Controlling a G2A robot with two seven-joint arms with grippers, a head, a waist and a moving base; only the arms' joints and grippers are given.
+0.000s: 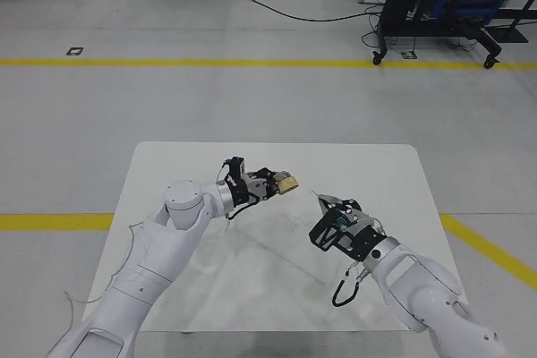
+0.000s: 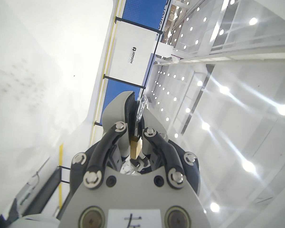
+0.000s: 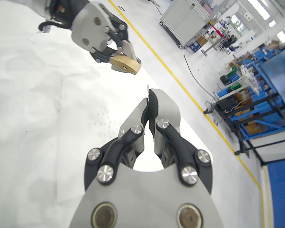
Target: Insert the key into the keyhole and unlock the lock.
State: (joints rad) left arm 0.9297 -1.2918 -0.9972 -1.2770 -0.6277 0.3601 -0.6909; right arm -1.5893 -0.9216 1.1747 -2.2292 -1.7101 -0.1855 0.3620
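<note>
Over the white table [image 1: 358, 170], my left gripper [image 1: 274, 183] clamped the brass padlock [image 1: 287, 183] in mid-air. At its 4 o'clock, just apart, my right gripper [image 1: 328, 202] pinched the key [image 3: 148, 90], thin tip aimed at the padlock.

Factory hall: grey painted floor [image 1: 251, 98] with yellow tape lines [image 1: 161, 62], blue metal storage racks [image 3: 268, 103] beyond the right tool [image 3: 149, 97], round ceiling lights [image 2: 224, 90].
</note>
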